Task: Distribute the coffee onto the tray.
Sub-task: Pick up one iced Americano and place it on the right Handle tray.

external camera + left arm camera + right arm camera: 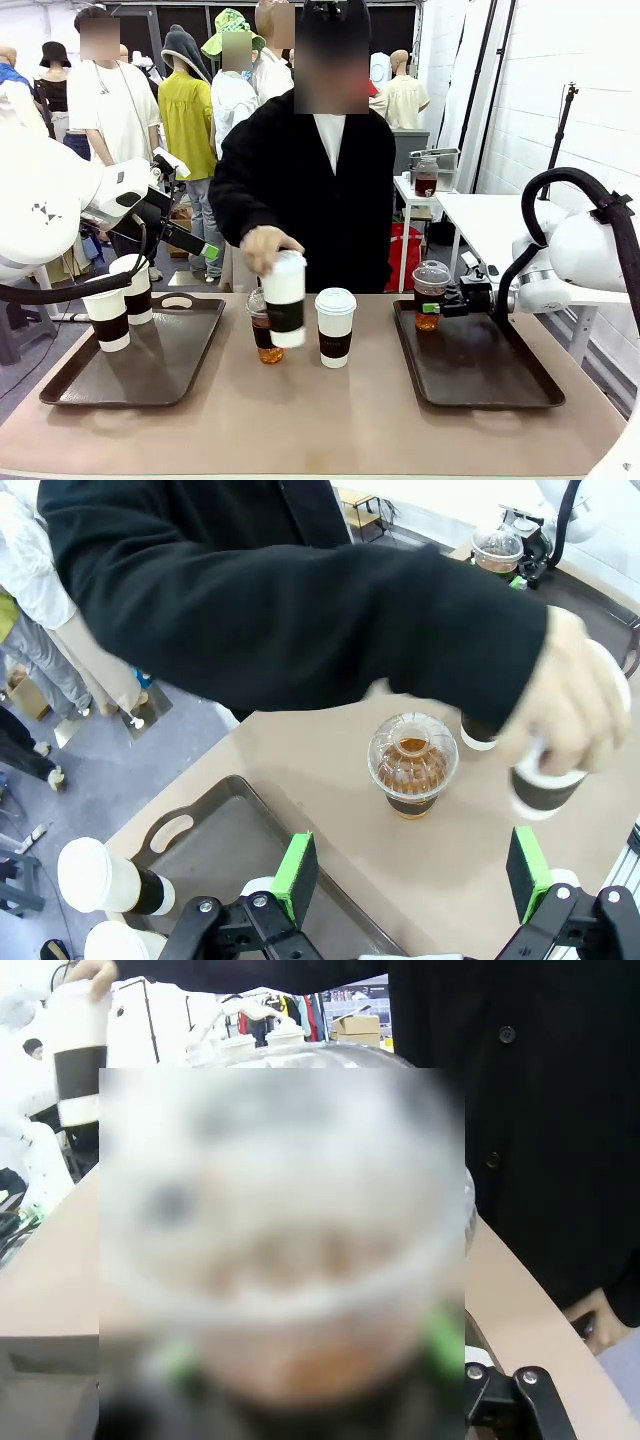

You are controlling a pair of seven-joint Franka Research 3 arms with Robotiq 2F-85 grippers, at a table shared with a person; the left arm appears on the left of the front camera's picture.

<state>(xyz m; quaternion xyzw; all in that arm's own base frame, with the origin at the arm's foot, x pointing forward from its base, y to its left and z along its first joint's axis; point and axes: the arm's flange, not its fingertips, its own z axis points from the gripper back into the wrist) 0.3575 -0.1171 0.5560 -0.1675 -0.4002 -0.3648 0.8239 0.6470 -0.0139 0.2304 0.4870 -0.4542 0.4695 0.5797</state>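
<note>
Clear cup point(431, 295) between open jaws of right gripper point(440, 300) on right tray point(480, 385), probably just placed; left gripper point(412, 875) spread empty, facing paper cup point(285, 300) in hand point(265, 245)

- Left arm point(45, 205): white, rounded shell with small dark marks; a black cable point(60, 291) runs along its 6 o'clock side.
- Right arm point(583, 250): white, bulbous joints; a thick black hose point(575, 176) arches over at 12 o'clock.
- Left gripper point(412, 872): black links, silver screws, bright green pads.
- Person point(300, 190): black buttoned coat with long sleeves over a white top.
</note>
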